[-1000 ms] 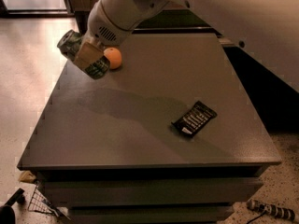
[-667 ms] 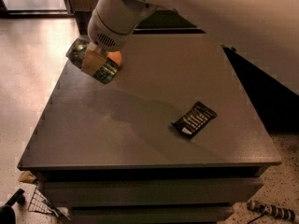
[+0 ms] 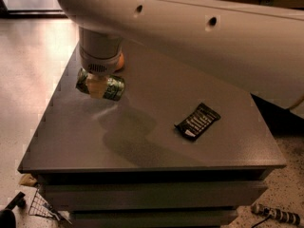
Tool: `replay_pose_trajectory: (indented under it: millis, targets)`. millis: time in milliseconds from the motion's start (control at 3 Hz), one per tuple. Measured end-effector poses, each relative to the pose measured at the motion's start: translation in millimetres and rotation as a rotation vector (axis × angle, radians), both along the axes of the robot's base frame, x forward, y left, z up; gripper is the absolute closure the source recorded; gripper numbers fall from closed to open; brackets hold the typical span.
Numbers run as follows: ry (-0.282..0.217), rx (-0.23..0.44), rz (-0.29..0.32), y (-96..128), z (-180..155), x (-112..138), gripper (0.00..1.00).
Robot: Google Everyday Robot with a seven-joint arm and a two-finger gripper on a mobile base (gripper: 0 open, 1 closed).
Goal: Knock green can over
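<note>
The green can [image 3: 114, 88] lies on its side in my gripper [image 3: 98, 92], which is shut on it and holds it above the left part of the grey table [image 3: 142, 151]. The tan fingers [image 3: 97, 85] cross the can's middle, so only its two ends show. The can casts a shadow on the tabletop below and to the right. The orange fruit [image 3: 119, 61] peeks out just behind the wrist, mostly hidden by it. My white arm fills the top of the view.
A black snack packet [image 3: 197, 121] lies flat on the right half of the table. On the floor, a wire object [image 3: 42, 206] sits at the lower left and a cabled tool [image 3: 275, 214] at the lower right. The table's left edge is close to the gripper.
The gripper with the can in it has come down closer to the back left part of the table. The arm now covers the top of the view and most of the orange fruit.
</note>
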State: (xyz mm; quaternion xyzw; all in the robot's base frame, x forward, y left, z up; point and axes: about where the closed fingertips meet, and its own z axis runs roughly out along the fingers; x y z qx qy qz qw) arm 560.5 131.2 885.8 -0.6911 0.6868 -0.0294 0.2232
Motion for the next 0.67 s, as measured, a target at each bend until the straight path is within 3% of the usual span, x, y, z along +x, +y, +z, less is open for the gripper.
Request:
replay_pose_trajectory:
  millis: [333, 667]
  targets:
    - [0.021, -0.061, 0.029, 4, -25, -7, 1.0]
    - [0.059, -0.058, 0.053, 6, -50, -11, 1.0]
